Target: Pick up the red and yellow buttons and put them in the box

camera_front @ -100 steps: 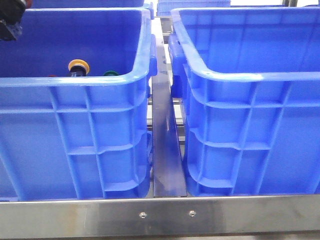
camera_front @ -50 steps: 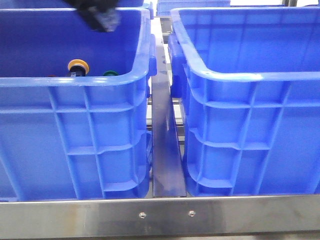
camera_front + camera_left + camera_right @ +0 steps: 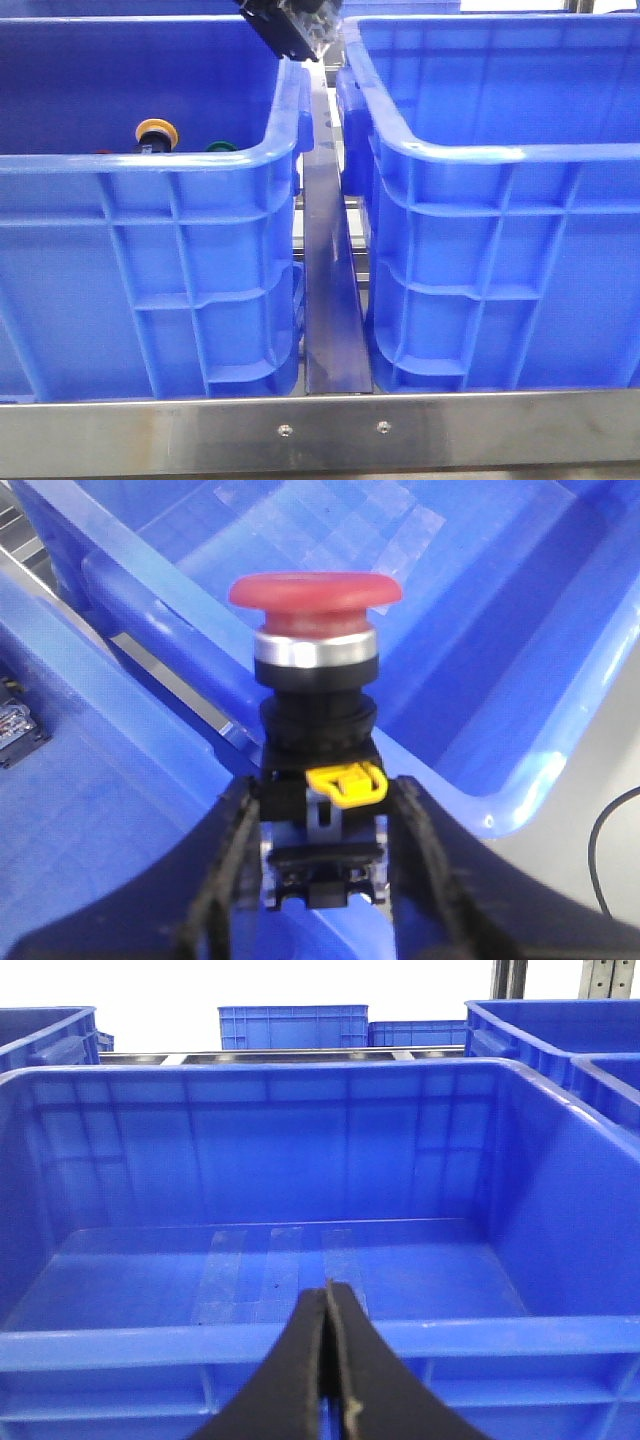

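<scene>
Glossy plastic box [image 3: 480, 150]; seemingly brushed-metal rail [image 3: 320, 435]

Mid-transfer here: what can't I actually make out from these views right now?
- Front view: left end effector blurred and cut off by the top edge; its grip unreadable there.
- Front view: left crate's near wall hides most of the yellow button and green button.
- Right wrist view: right crate floor partly hidden behind the near rim.

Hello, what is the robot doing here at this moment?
The left gripper holds the red button by its black body, up between the two blue crates. The right crate shows no buttons inside. The yellow button lies in the left crate. The right gripper is shut, holding nothing.
</scene>
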